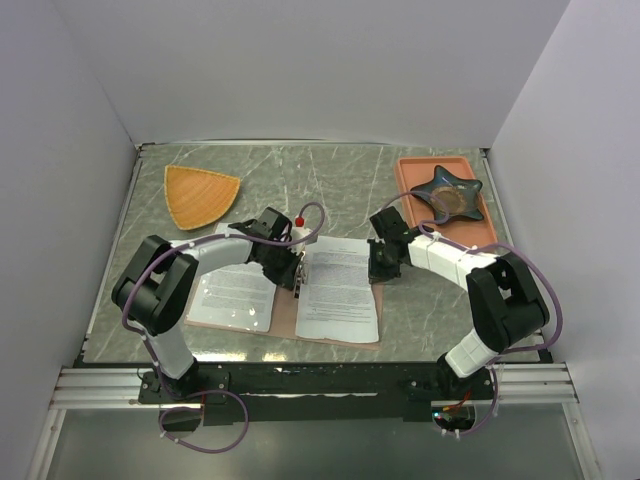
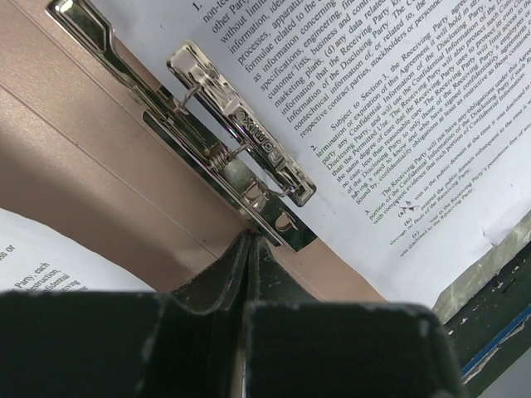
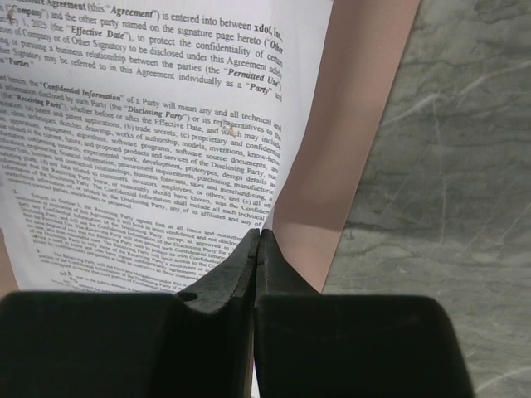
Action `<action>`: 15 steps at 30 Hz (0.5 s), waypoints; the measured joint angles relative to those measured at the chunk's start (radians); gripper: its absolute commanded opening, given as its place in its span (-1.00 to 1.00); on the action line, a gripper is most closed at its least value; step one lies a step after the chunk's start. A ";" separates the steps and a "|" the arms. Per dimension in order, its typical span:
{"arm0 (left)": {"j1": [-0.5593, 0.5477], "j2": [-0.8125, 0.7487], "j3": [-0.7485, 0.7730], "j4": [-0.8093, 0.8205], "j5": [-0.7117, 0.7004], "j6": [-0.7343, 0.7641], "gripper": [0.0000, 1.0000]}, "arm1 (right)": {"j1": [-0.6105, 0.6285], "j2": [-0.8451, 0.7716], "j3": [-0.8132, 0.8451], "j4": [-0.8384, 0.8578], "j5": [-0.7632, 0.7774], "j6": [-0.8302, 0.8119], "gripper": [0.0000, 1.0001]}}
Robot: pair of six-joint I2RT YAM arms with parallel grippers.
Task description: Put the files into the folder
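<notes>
You're holding L gripper [image 2: 250,240], shut, just left of clip [image 2: 241,137] running along folder [image 2: 75,141] spine; R gripper [image 3: 260,236], also shut, sitting at file [image 3: 149,149] edge.

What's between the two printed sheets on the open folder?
A silver spring clip fixed along the bare middle strip of the folder, with the shut left gripper at its near end. Clearest in the left wrist view.

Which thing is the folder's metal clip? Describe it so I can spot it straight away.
On the grey table, the pinkish-brown folder lies open near the front edge, files on both halves. The clip runs alongside its centre crease, just right of the shut left gripper; it is the only shiny silver metal piece there.
</notes>
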 measured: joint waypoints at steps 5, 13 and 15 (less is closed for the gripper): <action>-0.002 -0.004 0.000 -0.018 0.000 0.000 -0.92 | 0.000 0.000 0.000 -0.026 0.036 -0.006 -0.22; 0.001 -0.028 0.000 -0.046 -0.005 -0.001 -0.94 | 0.000 -0.014 0.000 -0.083 0.067 -0.006 0.23; 0.002 -0.032 0.000 -0.048 -0.004 -0.001 -0.94 | 0.000 -0.026 0.001 -0.108 0.081 -0.002 0.36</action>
